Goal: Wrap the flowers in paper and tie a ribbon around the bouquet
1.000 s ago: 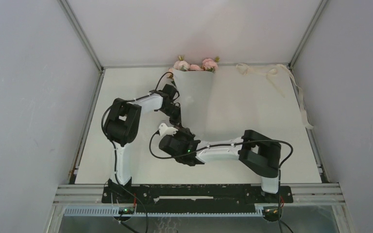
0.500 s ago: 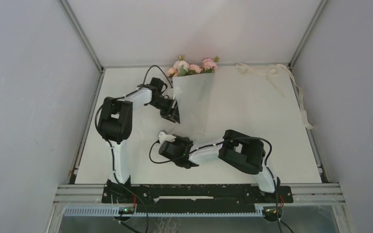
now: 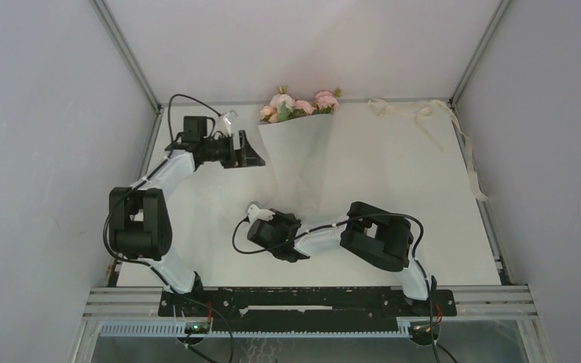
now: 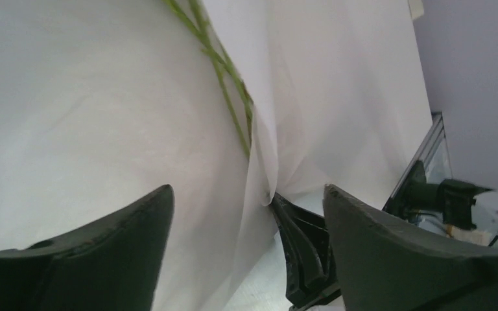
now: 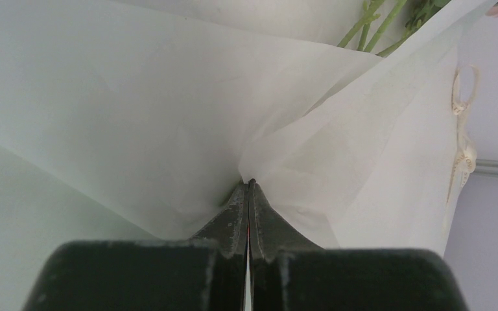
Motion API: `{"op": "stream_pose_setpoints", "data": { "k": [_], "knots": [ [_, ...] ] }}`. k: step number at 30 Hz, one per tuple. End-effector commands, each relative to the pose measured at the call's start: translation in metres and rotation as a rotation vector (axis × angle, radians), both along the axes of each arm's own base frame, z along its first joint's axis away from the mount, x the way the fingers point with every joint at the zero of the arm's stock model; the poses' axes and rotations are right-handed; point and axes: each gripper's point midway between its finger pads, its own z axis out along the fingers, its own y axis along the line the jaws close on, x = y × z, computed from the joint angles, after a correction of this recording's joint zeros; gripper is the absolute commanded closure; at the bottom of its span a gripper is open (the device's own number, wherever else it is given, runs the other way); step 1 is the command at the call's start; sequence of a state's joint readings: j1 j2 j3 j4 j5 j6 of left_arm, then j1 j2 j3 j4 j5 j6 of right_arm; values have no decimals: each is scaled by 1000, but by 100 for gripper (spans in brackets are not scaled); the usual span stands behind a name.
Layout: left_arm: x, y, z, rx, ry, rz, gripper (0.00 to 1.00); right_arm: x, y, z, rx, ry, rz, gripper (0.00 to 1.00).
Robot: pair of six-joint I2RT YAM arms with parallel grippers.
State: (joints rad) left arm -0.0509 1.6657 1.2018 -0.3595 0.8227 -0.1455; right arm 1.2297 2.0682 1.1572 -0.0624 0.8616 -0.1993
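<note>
Left hand open, jaws wide apart, gripping nothing; it sits just beside the upper left edge of the white translucent paper sheet, whether touching can't be told. The paper sheet is folded into a cone lying mid-surface, wide end far and narrow tip near. Small bunch of pale pink flowers with green leaves sticks out of the wide end at the far edge of the white surface. Thin green stems are inside the paper folds. Right hand closed, fingers pressed together, pinching the cone's narrow near tip. Long narrow cream fabric ribbon lies loose at the far right corner, trailing along the right edge, well apart from both hands.
</note>
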Motion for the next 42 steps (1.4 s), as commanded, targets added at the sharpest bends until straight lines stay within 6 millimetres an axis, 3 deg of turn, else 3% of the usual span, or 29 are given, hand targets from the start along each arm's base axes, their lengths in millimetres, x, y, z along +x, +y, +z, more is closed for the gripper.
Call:
{"op": "stream_pose_setpoints", "data": {
  "k": [1, 7, 9, 13, 15, 17, 20, 24, 29, 35, 37, 38, 41, 42],
  "knots": [
    [-11, -39, -23, -76, 89, -55, 3, 0, 9, -6, 38, 31, 3, 100],
    [-6, -79, -36, -80, 117, -144, 0, -2, 8, -5, 35, 31, 1, 100],
    [-1, -86, -39, -74, 110, -151, 7, -4, 9, -5, 33, 31, 6, 100],
    [4, -88, -53, -68, 143, -149, 46, -7, 8, -5, 24, 32, 11, 100],
    [-1, -92, -57, -95, 172, -175, 79, -8, 8, -6, 21, 34, 13, 100],
    [-4, -93, -60, -110, 195, -187, 99, -9, 7, -6, 15, 41, 15, 100],
    [0, -85, -77, -62, 210, -160, 100, -11, 5, -3, 12, 50, 18, 91],
    [5, -68, -107, 14, 250, -107, 100, -21, 1, 12, 37, 96, 17, 67],
    [-4, -66, -130, 20, 314, -106, 100, -45, -3, 43, 164, 176, 36, 47],
    [-7, -61, -139, 49, 312, -97, 100, -84, 6, 106, 479, 460, 179, 46],
    [-6, -61, -138, 52, 308, -97, 100, -75, 4, 121, 599, 517, 170, 46],
    [-6, -61, -137, 52, 305, -97, 100, -58, 0, 126, 673, 528, 132, 47],
    [-7, -61, -133, 48, 303, -101, 100, -18, -15, 117, 791, 562, -22, 52],
    [-7, -61, -130, 47, 299, -104, 100, -13, -17, 111, 814, 606, -49, 54]
  ]
}}
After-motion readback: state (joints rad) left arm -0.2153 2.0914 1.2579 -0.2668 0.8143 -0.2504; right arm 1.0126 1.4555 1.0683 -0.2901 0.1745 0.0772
